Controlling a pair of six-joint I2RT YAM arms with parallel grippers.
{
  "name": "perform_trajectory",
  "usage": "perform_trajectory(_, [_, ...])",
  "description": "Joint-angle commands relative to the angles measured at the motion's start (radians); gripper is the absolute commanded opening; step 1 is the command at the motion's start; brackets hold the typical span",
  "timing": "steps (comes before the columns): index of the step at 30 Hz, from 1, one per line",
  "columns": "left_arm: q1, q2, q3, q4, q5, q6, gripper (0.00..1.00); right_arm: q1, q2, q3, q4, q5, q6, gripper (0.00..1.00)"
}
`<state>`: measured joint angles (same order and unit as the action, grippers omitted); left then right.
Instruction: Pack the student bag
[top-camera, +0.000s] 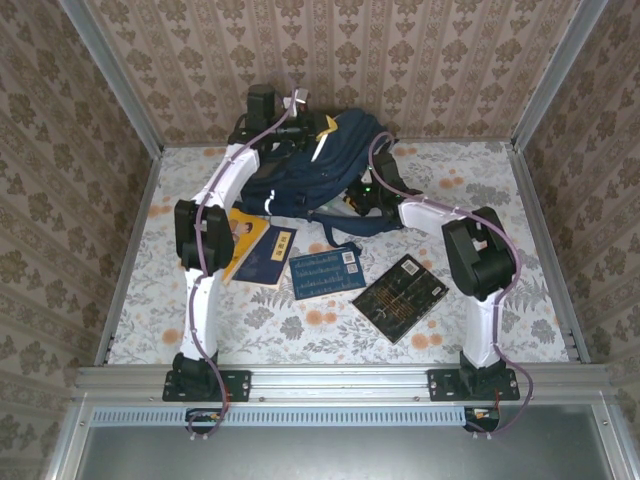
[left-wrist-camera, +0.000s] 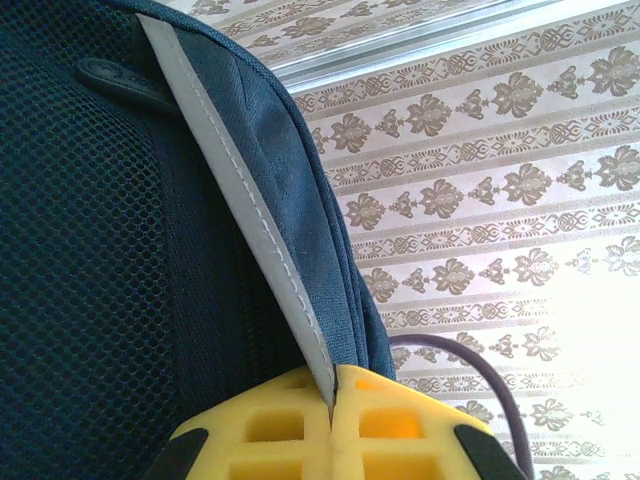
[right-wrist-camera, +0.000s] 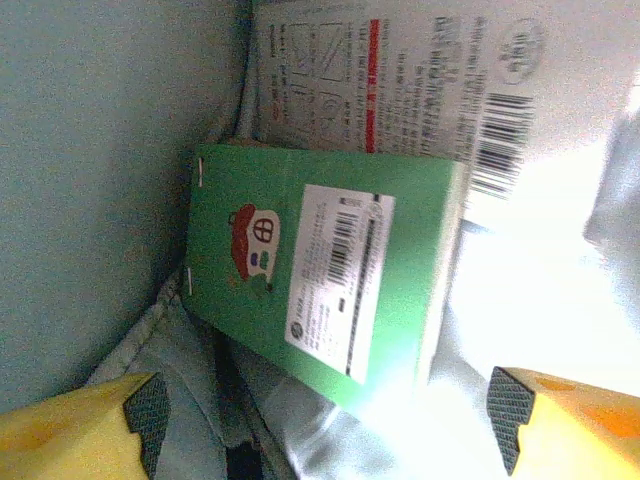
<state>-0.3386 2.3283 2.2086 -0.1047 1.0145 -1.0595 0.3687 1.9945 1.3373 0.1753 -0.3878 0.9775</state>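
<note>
**Bag held open, green notebook lying inside**

Nearest, in front of the student bag (top-camera: 340, 165), four flat items lie on the worktop: a black book (top-camera: 400, 297), a blue booklet (top-camera: 326, 270), a navy book (top-camera: 268, 256) and a yellow book (top-camera: 243, 233). The bag sits behind them, toward the far wall. Inside its opening the right fingers (right-wrist-camera: 148, 412) stand wide apart, holding nothing, near a green notebook (right-wrist-camera: 320, 270) that rests against a white packet (right-wrist-camera: 420, 70). At the bag's far top, the left fingers (left-wrist-camera: 400, 435) pinch a grey reflective stripe (left-wrist-camera: 240, 200). That thin pinch could slip and drop the flap across the right fingers. A careless exit might snag the lining.
</note>
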Motion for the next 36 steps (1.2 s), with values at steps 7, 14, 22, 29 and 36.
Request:
perform_trajectory(7, [0.005, -0.109, -0.055, 0.009, -0.006, 0.118, 0.00, -0.038, -0.289, -0.165, -0.216, 0.147, -0.216, 0.84])
perform_trajectory(14, [-0.018, -0.084, -0.067, -0.191, -0.086, 0.302, 0.00, -0.033, -0.479, -0.294, -0.338, 0.194, -0.286, 0.84])
perform_trajectory(22, [-0.042, -0.113, -0.108, -0.279, -0.177, 0.390, 0.40, 0.046, -0.535, -0.375, -0.441, 0.140, -0.361, 0.82])
perform_trajectory(29, [-0.037, -0.453, -0.440, -0.284, -0.362, 0.450, 0.51, 0.091, -0.488, -0.396, -0.487, 0.072, -0.365, 0.77])
perform_trajectory(36, [-0.072, -0.830, -1.019, -0.180, -0.500, 0.368, 0.51, 0.104, -0.408, -0.390, -0.527, 0.036, -0.334, 0.72])
